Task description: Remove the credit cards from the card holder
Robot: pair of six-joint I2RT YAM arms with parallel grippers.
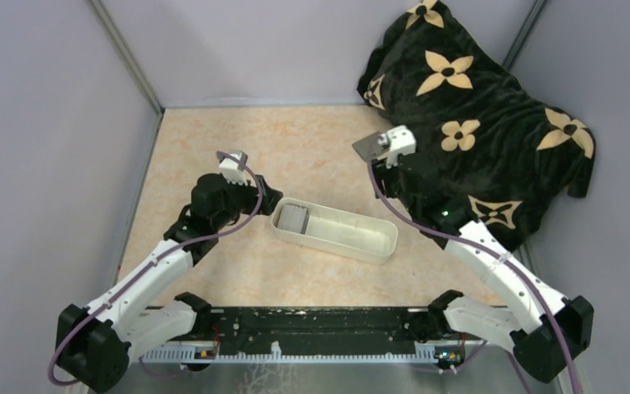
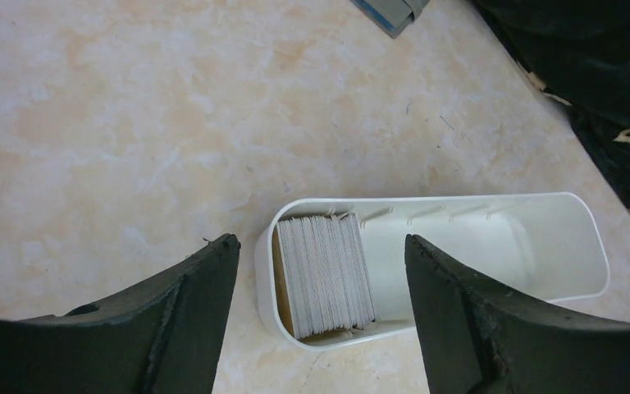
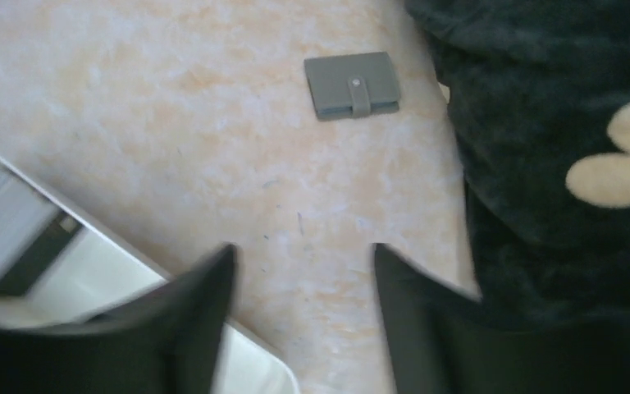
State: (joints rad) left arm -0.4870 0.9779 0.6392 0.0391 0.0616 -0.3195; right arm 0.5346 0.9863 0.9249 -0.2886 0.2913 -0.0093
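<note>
The card holder [image 3: 353,84] lies on open tabletop [image 3: 172,123] with free approach on 3 sides; the black blanket [image 3: 558,98] lies just beside its right edge. The white tray [image 1: 353,238] sits well apart, nearer the table's front.

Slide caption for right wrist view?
Open right gripper above beige table, closed small grey snap wallet lying ahead beside black flowered blanket.

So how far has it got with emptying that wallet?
Nothing looks done: the small grey snap-tab wallet lies closed on the table, no cards beside it. Nothing is in hand; the left hand and right hand hang open and empty. Left: grasp it, open it, pull the cards.
</note>
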